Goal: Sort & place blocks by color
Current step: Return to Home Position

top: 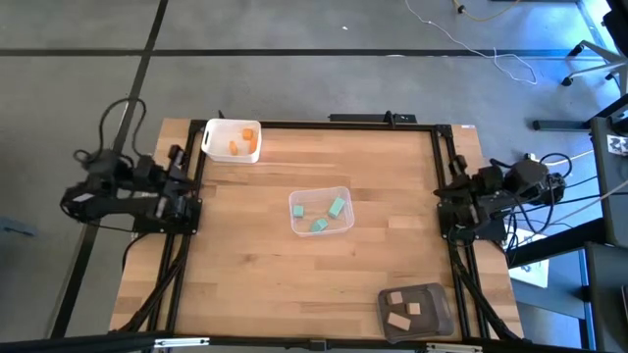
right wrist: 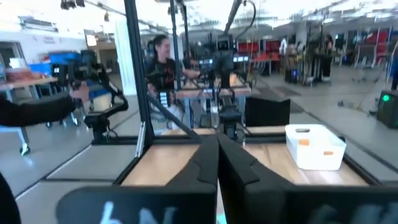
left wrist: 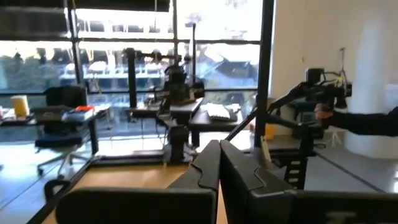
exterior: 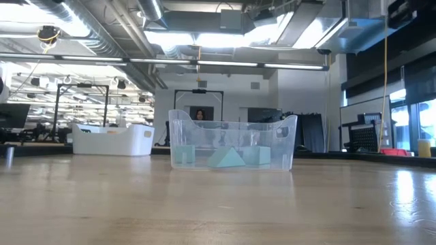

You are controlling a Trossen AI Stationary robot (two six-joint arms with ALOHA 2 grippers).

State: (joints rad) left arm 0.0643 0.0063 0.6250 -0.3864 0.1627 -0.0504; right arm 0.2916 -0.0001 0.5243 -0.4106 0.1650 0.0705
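Orange blocks [top: 244, 141] lie in the white tub [top: 218, 136] at the table's far left. Teal-green blocks [top: 336, 208] lie in the clear tub [top: 296, 227] at the middle; the low view shows the teal-green blocks [exterior: 226, 158] through the clear tub's wall [exterior: 286, 136]. Pale tan blocks [top: 399, 308] lie in the dark grey tub [top: 437, 316] at the near right. My left gripper [left wrist: 219, 163] is shut and moving high above the table's left edge. My right gripper [right wrist: 217, 155] is shut and moving high above the right edge. Both touch nothing.
A black frame [top: 334, 124] runs along the table's far, left and right edges. Bare wood [top: 255, 284] spreads between the tubs. In the right wrist view, a person [right wrist: 158, 62] stands beyond the table, and a sleeved arm [right wrist: 37, 109] reaches in.
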